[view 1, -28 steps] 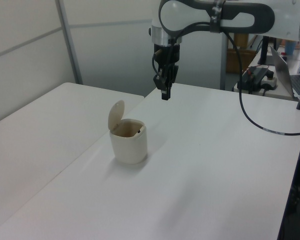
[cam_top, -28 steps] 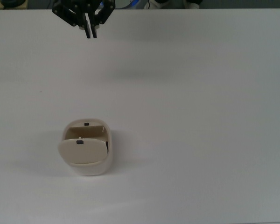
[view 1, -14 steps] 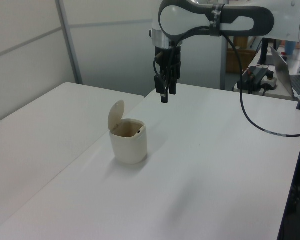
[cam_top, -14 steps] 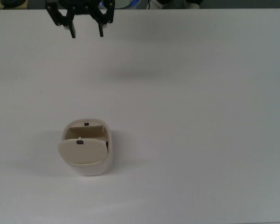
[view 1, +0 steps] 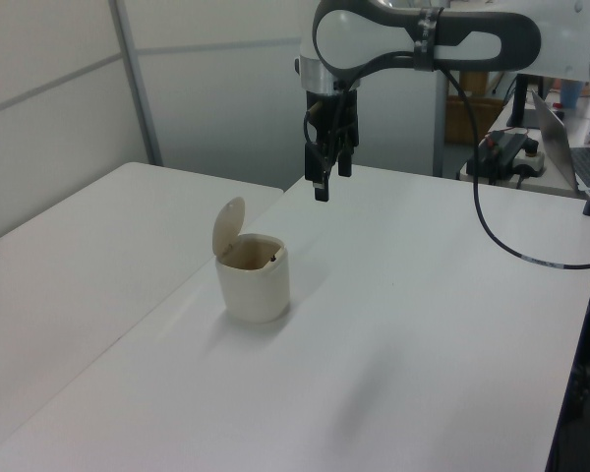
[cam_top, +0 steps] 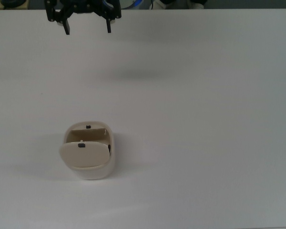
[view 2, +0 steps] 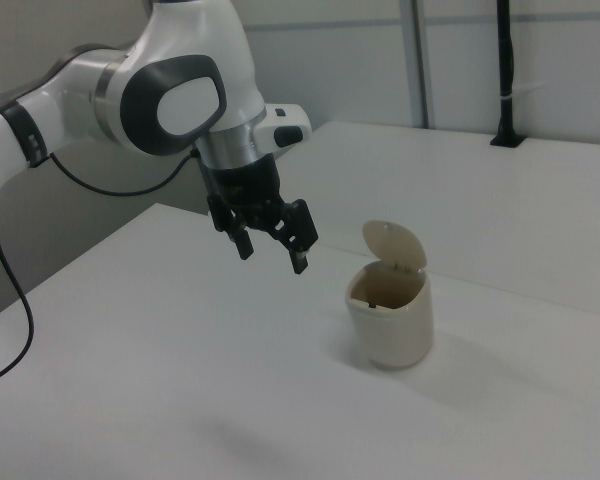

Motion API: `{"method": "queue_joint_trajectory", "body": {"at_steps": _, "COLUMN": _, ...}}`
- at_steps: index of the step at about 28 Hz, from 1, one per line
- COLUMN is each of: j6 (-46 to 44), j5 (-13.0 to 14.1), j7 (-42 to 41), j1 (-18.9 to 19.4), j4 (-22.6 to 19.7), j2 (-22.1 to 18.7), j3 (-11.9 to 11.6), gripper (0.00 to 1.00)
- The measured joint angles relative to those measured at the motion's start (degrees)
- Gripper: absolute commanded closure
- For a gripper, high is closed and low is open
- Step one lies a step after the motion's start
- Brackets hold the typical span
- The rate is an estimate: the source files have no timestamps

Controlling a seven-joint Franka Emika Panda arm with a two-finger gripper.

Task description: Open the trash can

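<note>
So on my feeds the trash can (cam_top: pixel 90 157) is sitting on the white table (cam_top: pixel 205 119), toward the top view's lower left, with its lid (view 1: pixel 227 225) already flipped up and standing nearly upright on its hinge. I can see straight down into the opening from above, and there's a small black button (cam_top: pixel 81 145) on the lid plus another little dark bit at the far rim. In the right view the raised lid is on the side of the can away from the arm.

My gripper (cam_top: pixel 87 28) is up in the air, well apart from the can, near the top view's upper edge. The 2 fingers (view 2: pixel 300 262) are spread wide with nothing between them. In the left view the gripper (view 1: pixel 329 182) hangs above and behind the can, pointing down at the table. In the right view it's off to the can's left, tilted a bit.

Background in the left view has a laptop (view 1: pixel 560 138) on another desk at the far right, and a black cable (view 1: pixel 501 231) looping off the arm.
</note>
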Motion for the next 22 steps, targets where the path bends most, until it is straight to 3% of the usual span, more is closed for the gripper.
{"method": "queue_joint_trajectory", "body": {"at_steps": 22, "j6": -0.9, "j5": 0.0, "j7": 0.2, "j1": 0.0, "j4": 0.0, "j2": -0.3, "j3": 0.0, "gripper": 0.00}}
